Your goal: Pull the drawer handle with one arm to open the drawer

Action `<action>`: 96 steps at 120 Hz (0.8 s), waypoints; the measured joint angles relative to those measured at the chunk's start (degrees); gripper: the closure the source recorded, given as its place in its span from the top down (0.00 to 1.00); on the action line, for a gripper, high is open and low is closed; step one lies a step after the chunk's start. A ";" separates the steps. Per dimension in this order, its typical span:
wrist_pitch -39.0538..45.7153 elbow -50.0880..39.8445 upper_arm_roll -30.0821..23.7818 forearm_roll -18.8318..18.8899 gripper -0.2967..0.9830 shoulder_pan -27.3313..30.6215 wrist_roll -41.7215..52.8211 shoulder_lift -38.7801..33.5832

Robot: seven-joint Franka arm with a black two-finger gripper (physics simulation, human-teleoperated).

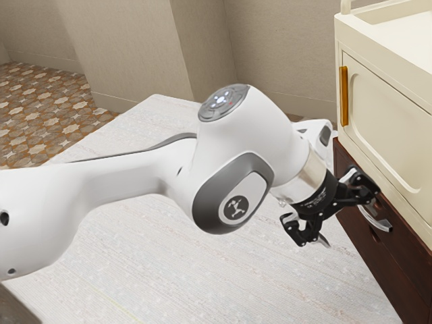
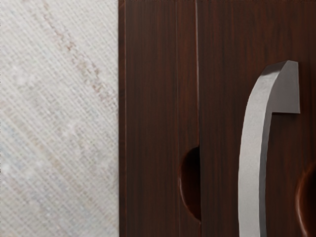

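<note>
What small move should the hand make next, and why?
I'd probably shift the gripper sideways to line up with the silver handle before closing: the fingers stand wide apart, not gripping it, and the handle sits off the wrist view's centre, against the dark drawer front.

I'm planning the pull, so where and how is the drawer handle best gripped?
Probably by the middle of the handle's bowed bar, coming straight at the drawer front, fingers closing across the bar's narrow width: it arches out from the wood, seemingly leaving room behind, while its visible end sits against the front.
</note>
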 joint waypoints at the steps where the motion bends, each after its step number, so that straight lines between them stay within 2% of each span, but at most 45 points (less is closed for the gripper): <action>1: -0.01 0.00 0.00 0.01 0.77 0.01 0.00 0.00; 96: -5.50 0.01 0.90 0.68 0.77 0.41 0.12 -0.94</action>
